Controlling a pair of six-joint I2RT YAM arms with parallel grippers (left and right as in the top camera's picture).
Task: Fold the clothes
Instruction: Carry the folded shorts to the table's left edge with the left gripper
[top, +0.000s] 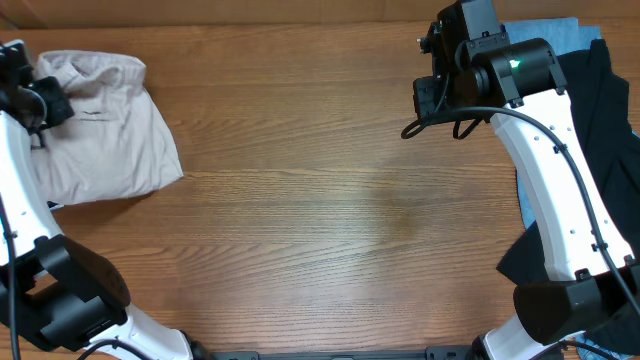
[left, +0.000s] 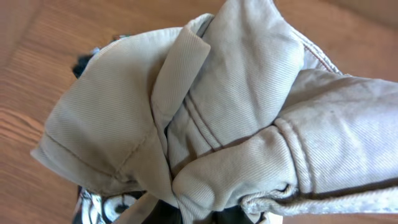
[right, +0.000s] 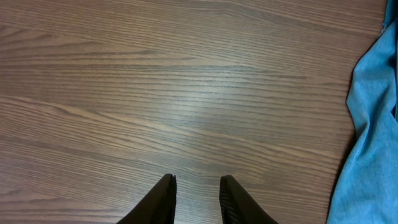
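1. Your shorts (top: 100, 130) hang from your left fingers at the far left corner of the worktop (top: 330, 200). They are cream and hang bunched and creased.
2. Your left fingers (top: 42, 100) are at the left edge of the shorts, by the worktop's left side. They are squeezed together on a bunch of the cloth.
3. From the left wrist, the shorts (left: 217, 112) fill almost the whole picture. You can see thick creases, a seam and a rolled hem.
4. Your right fingers (right: 198, 200) hang over bare wood near the far right part of the worktop. They are a little apart, with nothing between them.
5. A blue cloth (right: 373, 124) lies at the worktop's far right corner, just to the right of those fingers.
6. A black cloth (top: 600, 110) lies along the worktop's right edge, partly over the blue cloth. Your right arm reaches across them.
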